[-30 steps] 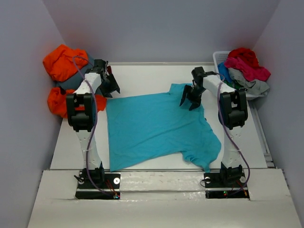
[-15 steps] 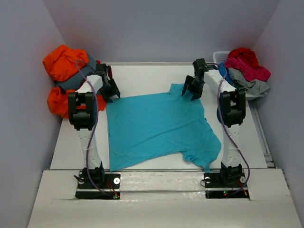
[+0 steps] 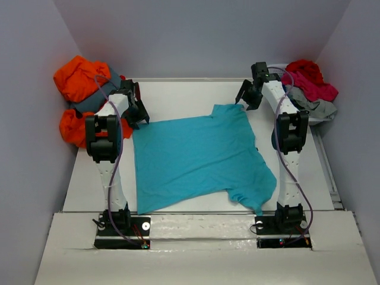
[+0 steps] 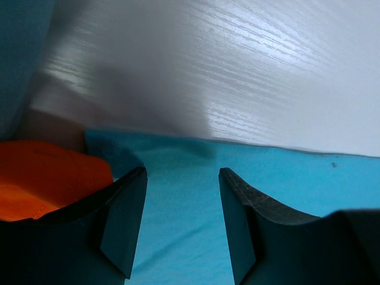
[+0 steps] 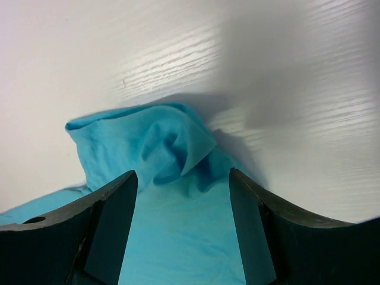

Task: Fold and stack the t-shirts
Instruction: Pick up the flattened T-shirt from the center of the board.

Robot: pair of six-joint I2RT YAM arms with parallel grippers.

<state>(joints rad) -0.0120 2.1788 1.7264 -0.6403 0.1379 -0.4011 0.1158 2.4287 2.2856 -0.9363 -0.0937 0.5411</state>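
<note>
The turquoise t-shirt [image 3: 199, 157] lies spread across the middle of the tabletop [image 3: 178, 95]. The left hand [image 4: 181, 172], spread and empty, hangs over its far-left corner. The right hand [image 5: 182, 172], also spread and empty, hangs over its bunched far-right corner.

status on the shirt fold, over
Left gripper open, right gripper open, both empty. Turquoise cloth t-shirt spread out, unfolded. Orange cloth heap close beside left gripper.

White wood-grain table [image 3: 184, 98], white slatted basket [image 3: 277, 67] at far-right corner
</note>
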